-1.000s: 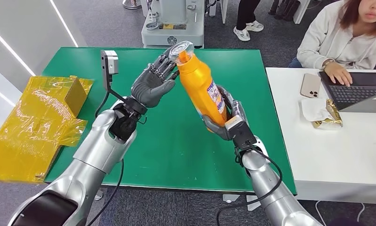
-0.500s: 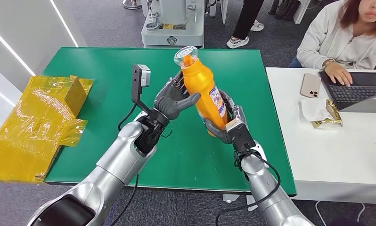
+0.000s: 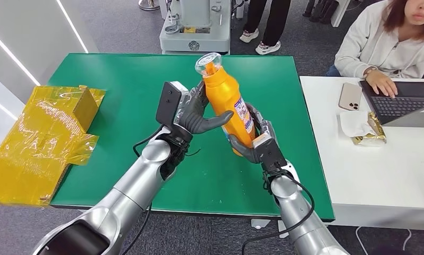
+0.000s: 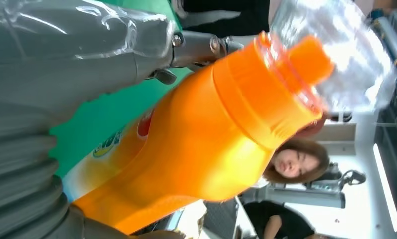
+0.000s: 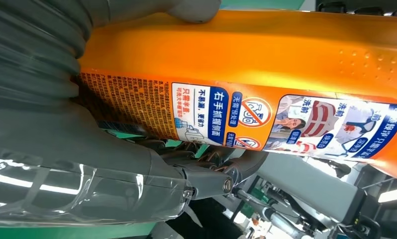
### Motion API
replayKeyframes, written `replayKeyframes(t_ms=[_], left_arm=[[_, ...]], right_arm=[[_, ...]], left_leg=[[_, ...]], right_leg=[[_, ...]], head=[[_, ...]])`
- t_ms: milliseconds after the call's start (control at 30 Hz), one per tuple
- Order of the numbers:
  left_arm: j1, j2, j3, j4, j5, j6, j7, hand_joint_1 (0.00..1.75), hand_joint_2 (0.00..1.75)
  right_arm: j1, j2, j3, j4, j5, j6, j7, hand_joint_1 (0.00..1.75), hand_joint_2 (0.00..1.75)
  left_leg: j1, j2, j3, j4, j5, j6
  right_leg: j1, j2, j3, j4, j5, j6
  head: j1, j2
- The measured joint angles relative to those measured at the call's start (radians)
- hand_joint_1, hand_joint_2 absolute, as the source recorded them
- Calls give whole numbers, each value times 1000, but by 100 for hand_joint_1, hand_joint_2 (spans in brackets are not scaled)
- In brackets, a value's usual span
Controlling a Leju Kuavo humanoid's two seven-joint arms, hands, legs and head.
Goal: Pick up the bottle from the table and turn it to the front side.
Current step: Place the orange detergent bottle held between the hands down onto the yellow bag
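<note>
An orange bottle (image 3: 227, 95) with a clear cap (image 3: 208, 62) is held up, tilted slightly left, above the green table (image 3: 119, 85). My right hand (image 3: 252, 141) grips its lower part from the right, over the printed back label (image 5: 246, 109). My left hand (image 3: 196, 114) is open at its middle on the left, thumb across the near side and fingers behind. In the left wrist view the bottle (image 4: 201, 149) lies against the left hand (image 4: 62, 74). The right wrist view has the right hand (image 5: 62, 129) curled under the bottle.
A yellow film-wrapped box (image 3: 45, 133) lies off the table's left edge. To the right stands a white table (image 3: 380, 175) with a phone (image 3: 350, 96) and a laptop (image 3: 406, 106), where a person (image 3: 390, 37) sits. A grey machine base (image 3: 195, 26) stands behind.
My left hand has moved right and down from beside the cap to the bottle's middle and is still open. The bottle now stands more upright in the right hand.
</note>
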Motion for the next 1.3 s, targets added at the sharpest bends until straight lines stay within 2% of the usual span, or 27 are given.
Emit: replayKeyframes(t_ms=[300, 567, 833, 967, 1167, 1300], left_arm=[[-19, -7, 1, 36, 40, -92, 50, 0, 175], [-36, -20, 24, 79, 161, -259, 154, 0, 175], [-41, -27, 32, 96, 210, -287, 197, 0, 175], [-41, -33, 31, 100, 190, -257, 182, 0, 175], [-48, -48, -19, 100, 0, -36, 56, 0, 175], [-54, -48, -53, 103, -56, 30, 34, 0, 175]], right_arm=[[11, 3, -3, 16, 18, -4, -2, 175, 175], [18, 5, -7, 44, 34, -10, -8, 175, 175], [18, 17, -7, 69, 36, -20, -22, 175, 175], [15, 23, -6, 76, 38, -21, -22, 175, 175], [3, 32, 0, 84, 35, -20, -20, 175, 175], [3, 35, 1, 84, 37, -20, -18, 175, 175]], left_leg=[[0, 0, 0, 0, 0, 0], [0, 0, 0, 0, 0, 0], [0, 0, 0, 0, 0, 0], [0, 0, 0, 0, 0, 0], [0, 0, 0, 0, 0, 0], [0, 0, 0, 0, 0, 0]], right_leg=[[0, 0, 0, 0, 0, 0], [0, 0, 0, 0, 0, 0], [0, 0, 0, 0, 0, 0], [0, 0, 0, 0, 0, 0], [0, 0, 0, 0, 0, 0], [0, 0, 0, 0, 0, 0]], head=[[0, 0], [0, 0], [0, 0], [0, 0], [0, 0], [0, 0]])
